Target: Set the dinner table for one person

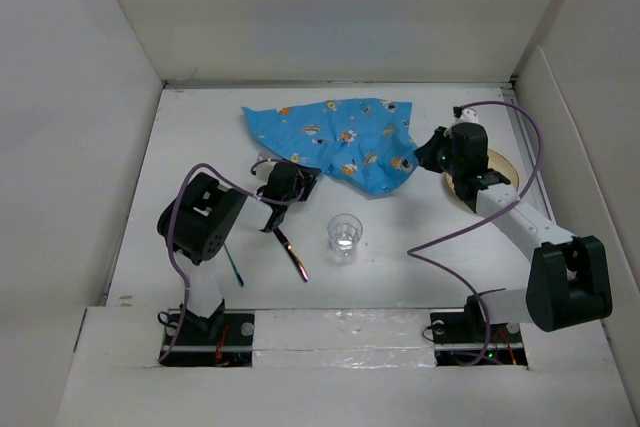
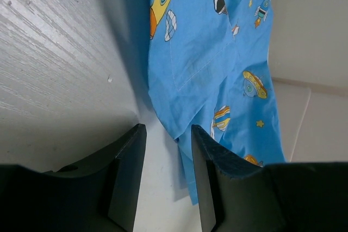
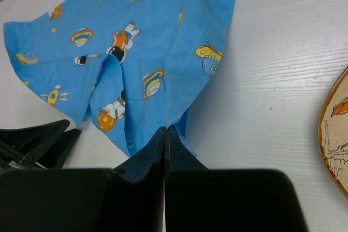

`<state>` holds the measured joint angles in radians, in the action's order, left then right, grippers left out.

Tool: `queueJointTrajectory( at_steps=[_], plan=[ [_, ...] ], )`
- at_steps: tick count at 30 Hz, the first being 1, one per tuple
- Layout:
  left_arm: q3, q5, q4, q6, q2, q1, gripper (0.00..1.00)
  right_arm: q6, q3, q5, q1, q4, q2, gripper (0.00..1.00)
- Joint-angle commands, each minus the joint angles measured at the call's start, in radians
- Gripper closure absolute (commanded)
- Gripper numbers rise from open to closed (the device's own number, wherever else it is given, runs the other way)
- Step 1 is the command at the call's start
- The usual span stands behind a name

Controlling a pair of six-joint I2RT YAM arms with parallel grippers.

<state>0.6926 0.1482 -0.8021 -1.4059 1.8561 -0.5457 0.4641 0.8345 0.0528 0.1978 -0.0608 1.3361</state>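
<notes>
Matte white and walled by upright white panels, the dinner table (image 1: pixel 200 137) fills the cell and lies directly beneath both grippers; every item rests on it. A blue cartoon-print cloth (image 1: pixel 340 137) lies crumpled toward the far side, between the two grippers.

Right gripper (image 3: pixel 165 134): jaws pressed together with no gap. The near point of the cloth runs into their tips, so the gripper appears to pinch that corner. A tan printed plate (image 3: pixel 335 134) lies just beside this gripper on its right.

Left gripper (image 2: pixel 167 172): jaws partly open with a narrow gap, holding nothing. The cloth's edge lies between the tips, just inside the gap.

A clear cup (image 1: pixel 344 235) stands upright between the two grippers and nearer the arm bases. Two slim utensils, one dark-handled (image 1: pixel 292 253) and one teal-handled (image 1: pixel 235 265), lie behind the left gripper toward its base. Their type cannot be made out.

Step in hand, as judged: spreading the cloth as a place mat. Nothing is laid on it yet. The next move calls for the left gripper to close on the edge. Both grippers should then draw apart, keeping the fabric low and taut.
</notes>
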Motion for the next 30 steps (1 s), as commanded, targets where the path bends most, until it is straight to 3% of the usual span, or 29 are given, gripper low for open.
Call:
queueJointTrajectory(
  at_steps=[1, 8, 12, 15, 16, 18, 21, 25, 30],
  plan=[
    [0.013, 0.033, -0.052, -0.016, 0.02, 0.003, 0.65, -0.012, -0.003, 0.01, 0.006, -0.057, 0.003, 1.0],
    [0.028, 0.013, -0.097, -0.022, 0.054, 0.003, 0.7, -0.013, -0.002, 0.002, 0.006, -0.054, 0.003, 1.0],
    [0.03, 0.021, -0.106, -0.015, 0.038, 0.003, 0.79, -0.012, 0.003, 0.012, 0.006, -0.053, 0.008, 1.0],
    [0.038, 0.028, -0.101, 0.007, 0.022, 0.003, 0.91, -0.012, 0.0, 0.007, 0.006, -0.053, 0.003, 1.0],
    [0.033, 0.018, -0.111, 0.013, 0.006, 0.018, 1.0, -0.013, 0.0, 0.005, 0.006, -0.053, 0.002, 1.0],
    [0.015, 0.005, -0.15, 0.05, -0.018, 0.044, 1.0, -0.013, 0.008, 0.007, 0.006, -0.042, -0.008, 1.0],
    [0.008, -0.036, -0.131, 0.132, -0.127, 0.101, 1.0, -0.01, 0.032, 0.013, 0.006, -0.022, -0.043, 1.0],
    [0.042, -0.105, -0.03, 0.248, -0.384, 0.213, 1.0, -0.002, 0.09, 0.007, 0.006, 0.001, -0.113, 1.0],
    [0.201, -0.202, 0.186, 0.373, -0.572, 0.367, 1.0, -0.005, 0.208, 0.002, 0.006, 0.085, -0.195, 1.0]
  ],
)
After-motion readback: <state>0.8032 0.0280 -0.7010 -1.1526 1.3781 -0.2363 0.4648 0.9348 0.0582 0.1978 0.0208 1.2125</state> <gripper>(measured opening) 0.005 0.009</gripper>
